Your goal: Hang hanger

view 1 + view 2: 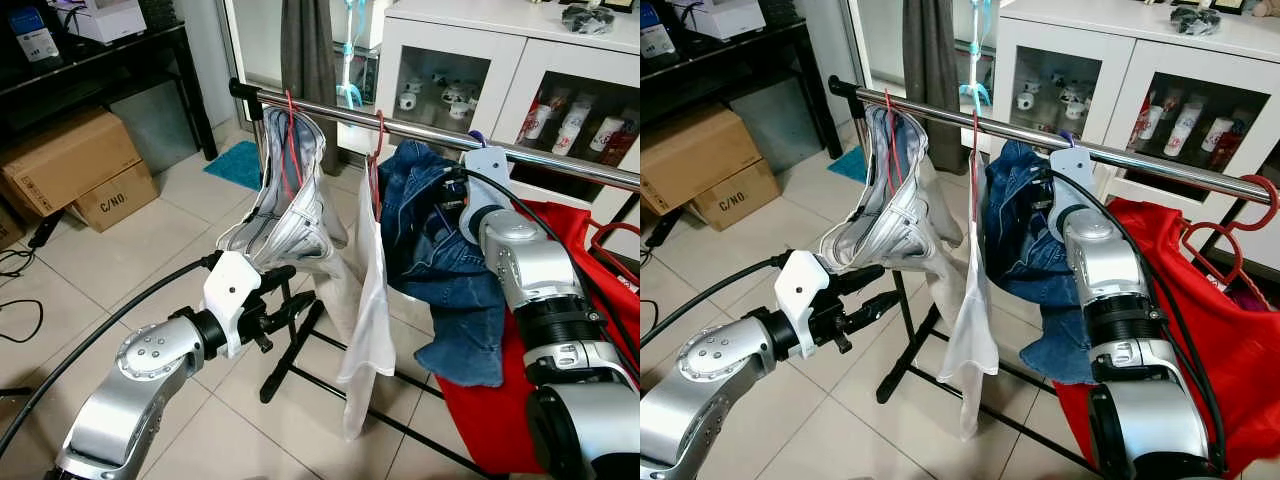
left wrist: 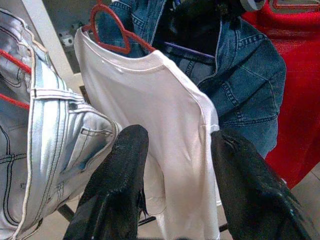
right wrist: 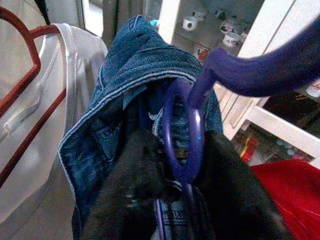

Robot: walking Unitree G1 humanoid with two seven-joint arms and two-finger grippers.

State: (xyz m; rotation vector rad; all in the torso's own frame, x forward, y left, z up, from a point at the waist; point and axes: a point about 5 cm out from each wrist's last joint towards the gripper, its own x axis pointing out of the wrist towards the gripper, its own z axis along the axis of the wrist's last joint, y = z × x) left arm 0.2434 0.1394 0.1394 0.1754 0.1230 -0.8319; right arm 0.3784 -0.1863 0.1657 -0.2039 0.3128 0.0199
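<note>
The purple plastic hanger (image 3: pixel 183 135) carries a blue denim garment (image 1: pixel 445 270); its neck forms a closed loop with the hook curving off above. The right gripper (image 3: pixel 182 192) is clamped on that loop, one black finger on each side, up beside the chrome clothes rail (image 1: pixel 420 130). From the head, the hanger is mostly hidden behind the right wrist, with just a purple tip at the rail; the right wrist view reveals the loop and grip. The left gripper (image 2: pixel 177 165) hangs lower, fingers spread with nothing between them, pointing at a white shirt (image 2: pixel 165 125) on a red hanger (image 2: pixel 112 30), pale jeans (image 1: pixel 285 200) beside it.
</note>
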